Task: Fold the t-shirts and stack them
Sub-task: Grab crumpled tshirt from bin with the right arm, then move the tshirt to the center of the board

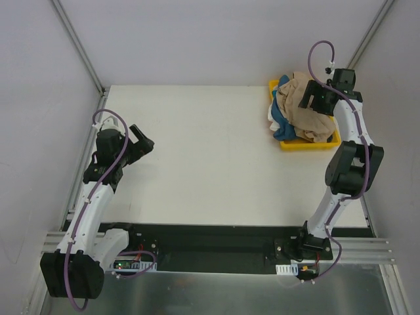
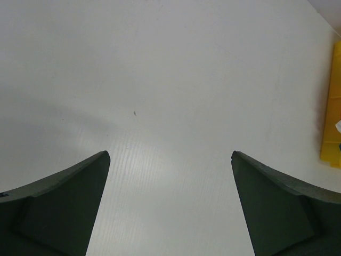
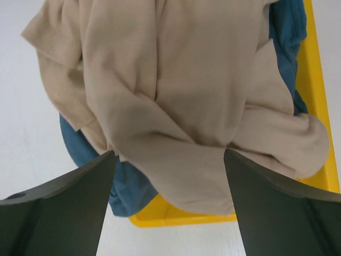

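Observation:
A crumpled tan-beige t-shirt (image 1: 308, 115) lies heaped on top of a teal-blue t-shirt (image 1: 281, 113) in a yellow tray (image 1: 308, 145) at the table's far right. In the right wrist view the tan shirt (image 3: 181, 90) fills the frame, and the blue shirt (image 3: 128, 184) shows beneath it at the left and top right. My right gripper (image 3: 168, 160) is open and empty, hovering just above the tan shirt; it is over the tray in the top view (image 1: 314, 98). My left gripper (image 1: 141, 146) is open and empty over bare table at the left (image 2: 170, 160).
The yellow tray's rim (image 3: 176, 216) shows below the shirts in the right wrist view, and its edge (image 2: 331, 106) shows at the right of the left wrist view. White walls enclose the table (image 1: 210, 157) on three sides.

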You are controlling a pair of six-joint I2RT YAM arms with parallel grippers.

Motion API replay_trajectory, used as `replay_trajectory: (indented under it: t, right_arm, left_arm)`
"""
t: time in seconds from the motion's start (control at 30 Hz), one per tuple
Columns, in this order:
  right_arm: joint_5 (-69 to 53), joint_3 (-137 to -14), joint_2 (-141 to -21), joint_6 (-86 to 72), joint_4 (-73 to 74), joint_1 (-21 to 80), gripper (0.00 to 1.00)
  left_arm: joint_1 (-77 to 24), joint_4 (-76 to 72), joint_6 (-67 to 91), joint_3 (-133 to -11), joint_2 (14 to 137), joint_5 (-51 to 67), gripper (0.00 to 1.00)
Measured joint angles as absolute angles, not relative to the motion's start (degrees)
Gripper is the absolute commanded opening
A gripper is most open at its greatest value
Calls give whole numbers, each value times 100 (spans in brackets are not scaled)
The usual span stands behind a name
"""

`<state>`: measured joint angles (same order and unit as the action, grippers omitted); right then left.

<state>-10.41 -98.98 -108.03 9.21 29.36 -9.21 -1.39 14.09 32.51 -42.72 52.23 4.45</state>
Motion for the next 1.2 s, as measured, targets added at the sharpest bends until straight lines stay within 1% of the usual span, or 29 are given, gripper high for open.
replay_trajectory:
  t: [0.07,0.1,0.17,0.2,0.27,0.3,0.47,0.6,0.7,0.87,1.0,1.2]
  right_arm:
    - [-1052,-10184,-11118,952,2967,-904,74]
    - [-1055,-10344,-11275,967,3013,-888,66]
    - [-1074,-10610,-11535,989,3079,-856,56]
    - [-1094,-10720,-11638,993,3118,-838,43]
    - [-1125,-10840,-11758,1022,3175,-819,25]
    - [-1133,-10862,-11773,991,3199,-801,1]
    - [-1125,-10940,-11754,926,3291,-781,1]
    - [-1103,-10940,-11478,921,3426,-781,1]
    - [-1070,-10940,-10995,923,3483,-781,1]
    - [-921,-11041,-9800,910,3439,-781,1]
    - [-882,-11128,-8949,755,3107,-775,1]
    - [-1291,-11286,-8263,364,2862,-694,1]
  left_arm:
    - [-139,1409,3251,-4285,5262,443,99]
    - [-139,1409,3251,-4294,5290,445,99]
    - [-139,1411,3249,-4322,5374,445,99]
    - [-139,1413,3251,-4338,5413,445,99]
    - [-139,1417,3251,-4359,5478,445,99]
    - [-139,1417,3251,-4368,5500,445,99]
    - [-139,1433,3245,-4377,5537,425,99]
    - [-139,1433,3242,-4381,5537,425,99]
    - [-139,1435,3242,-4381,5535,425,99]
    - [-139,1441,3234,-4381,5494,423,99]
    - [-139,1444,3214,-4381,5465,386,99]
    - [-139,1446,3212,-4381,5465,381,99]
